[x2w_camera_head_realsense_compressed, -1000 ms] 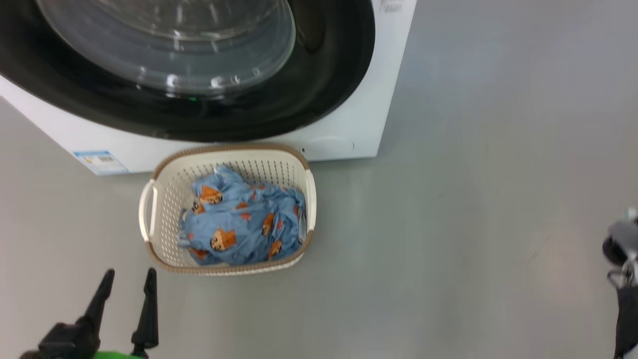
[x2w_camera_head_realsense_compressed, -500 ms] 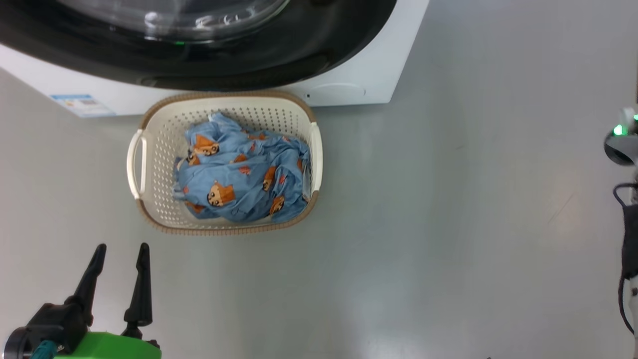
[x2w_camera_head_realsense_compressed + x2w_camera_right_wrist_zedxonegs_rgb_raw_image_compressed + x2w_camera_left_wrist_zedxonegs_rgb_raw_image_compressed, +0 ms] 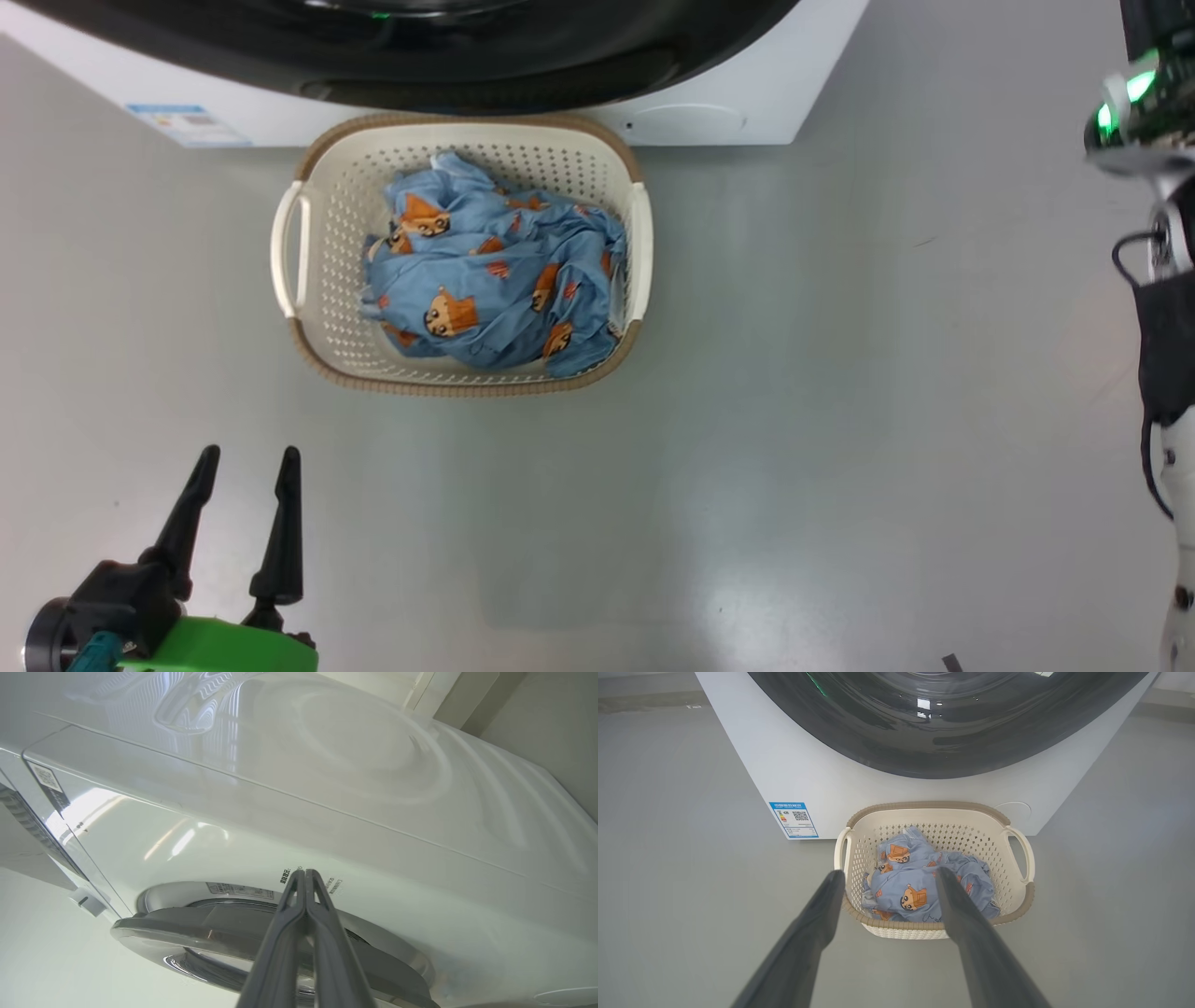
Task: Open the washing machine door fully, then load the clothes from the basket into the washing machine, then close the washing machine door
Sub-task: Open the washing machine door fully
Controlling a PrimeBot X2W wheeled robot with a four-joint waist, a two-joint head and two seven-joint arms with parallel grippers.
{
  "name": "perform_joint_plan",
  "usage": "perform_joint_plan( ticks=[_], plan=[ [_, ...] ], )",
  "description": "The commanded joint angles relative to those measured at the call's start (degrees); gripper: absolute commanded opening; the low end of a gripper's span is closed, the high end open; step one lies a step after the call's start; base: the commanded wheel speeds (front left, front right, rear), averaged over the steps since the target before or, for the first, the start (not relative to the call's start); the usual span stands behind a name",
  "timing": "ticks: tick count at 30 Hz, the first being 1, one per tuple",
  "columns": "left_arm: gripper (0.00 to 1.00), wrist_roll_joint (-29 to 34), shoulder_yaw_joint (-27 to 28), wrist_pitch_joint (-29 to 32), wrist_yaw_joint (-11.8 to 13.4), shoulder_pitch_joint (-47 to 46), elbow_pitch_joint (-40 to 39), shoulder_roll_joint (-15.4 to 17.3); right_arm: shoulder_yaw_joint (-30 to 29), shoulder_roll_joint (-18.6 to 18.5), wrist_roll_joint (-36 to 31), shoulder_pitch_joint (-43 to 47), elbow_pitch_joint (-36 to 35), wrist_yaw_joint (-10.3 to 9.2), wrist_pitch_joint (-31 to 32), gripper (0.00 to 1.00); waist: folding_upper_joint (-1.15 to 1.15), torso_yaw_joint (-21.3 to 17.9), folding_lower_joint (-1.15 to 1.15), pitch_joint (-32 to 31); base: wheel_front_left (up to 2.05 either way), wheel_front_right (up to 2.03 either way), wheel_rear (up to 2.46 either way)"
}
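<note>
Looking down on a grey floor (image 3: 840, 420), with the washing machine (image 3: 775, 84) standing just behind the basket (image 3: 457, 388), white front facing it. Shows the washing machine door (image 3: 523, 56), glossy and black, curving above the basket's far rim; cannot tell from the head view whether shut tight. Picks out that door (image 3: 224, 926) edge-on in the right wrist view, grey rim standing proud of the white front. Finds the basket on the floor, cream and perforated, brown rim uppermost, a handle at either side. Finds the clothes (image 3: 495, 289) piled inside the basket, light blue with orange-and-brown figures, bunched toward its right half. Places the right arm (image 3: 1167, 345) well to the right of the basket. Places the left pincer (image 3: 250, 453) in front of the basket and a little to its left, well apart from it, fingers spread wide and holding nothing. Catches the right pincer (image 3: 303, 871) in its wrist view, fingers pressed together with nothing between, tips pointing toward the machine's front above the door. Notes a blue label sticker (image 3: 187, 124) on that front, behind the basket's left handle.
</note>
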Motion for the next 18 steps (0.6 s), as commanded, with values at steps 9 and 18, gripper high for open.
perform_joint_plan(
  ticks=[9, 18],
  plan=[
    [1.00, -1.95, 0.26, -0.37, 1.60, 0.82, -2.35, 0.85, 4.79, -0.84, -0.20, -6.85, -3.01, -0.06, 2.19, 0.00, 0.00, 4.27, 0.00, 3.62, 0.00, 0.00, 0.00],
    [1.00, -3.43, -0.18, -0.37, 2.55, 0.84, -2.81, 0.85, 7.22, -1.61, 0.11, -10.04, -3.48, -0.06, 3.62, 0.00, 0.00, 6.69, 0.00, 5.01, 0.00, 0.00, 0.00]
  ],
)
